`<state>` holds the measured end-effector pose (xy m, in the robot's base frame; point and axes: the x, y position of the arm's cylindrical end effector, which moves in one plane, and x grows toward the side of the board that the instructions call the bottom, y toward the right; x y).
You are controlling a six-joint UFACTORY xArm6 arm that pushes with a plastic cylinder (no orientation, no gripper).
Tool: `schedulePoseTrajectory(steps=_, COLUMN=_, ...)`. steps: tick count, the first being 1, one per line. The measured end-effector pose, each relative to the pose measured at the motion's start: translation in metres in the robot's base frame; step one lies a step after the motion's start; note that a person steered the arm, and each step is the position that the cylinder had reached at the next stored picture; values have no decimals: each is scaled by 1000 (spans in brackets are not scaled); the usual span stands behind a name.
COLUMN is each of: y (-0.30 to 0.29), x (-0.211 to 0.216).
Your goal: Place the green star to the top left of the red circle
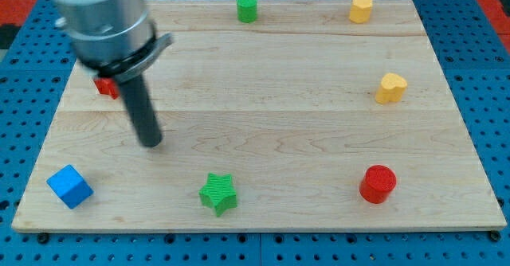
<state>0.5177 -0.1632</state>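
Note:
The green star [218,193] lies near the board's bottom edge, left of centre. The red circle [378,184], a short red cylinder, stands at the bottom right, level with the star and far to its right. My tip [151,142] rests on the board up and to the left of the green star, with a clear gap between them. The rod rises from the tip toward the view's top left.
A blue cube [69,186] sits at the bottom left. A red block [107,85] is partly hidden behind the rod at the left. A green cylinder [247,9] and a yellow block [361,9] stand at the top edge. A yellow heart [390,88] is at the right.

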Motion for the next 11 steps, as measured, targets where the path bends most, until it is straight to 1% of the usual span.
schedulePoseTrajectory(steps=1, y=7, x=48)
schedulePoseTrajectory(steps=2, y=52, x=56)
schedulePoseTrajectory(steps=3, y=54, x=85)
schedulePoseTrajectory(steps=5, y=156, x=42)
schedulePoseTrajectory(steps=6, y=212, x=42)
schedulePoseTrajectory(steps=7, y=214, x=51)
schedulePoseTrajectory(steps=8, y=198, x=42)
schedulePoseTrajectory(steps=9, y=198, x=24)
schedulePoseTrajectory(steps=10, y=198, x=16)
schedulePoseTrajectory(steps=11, y=212, x=16)
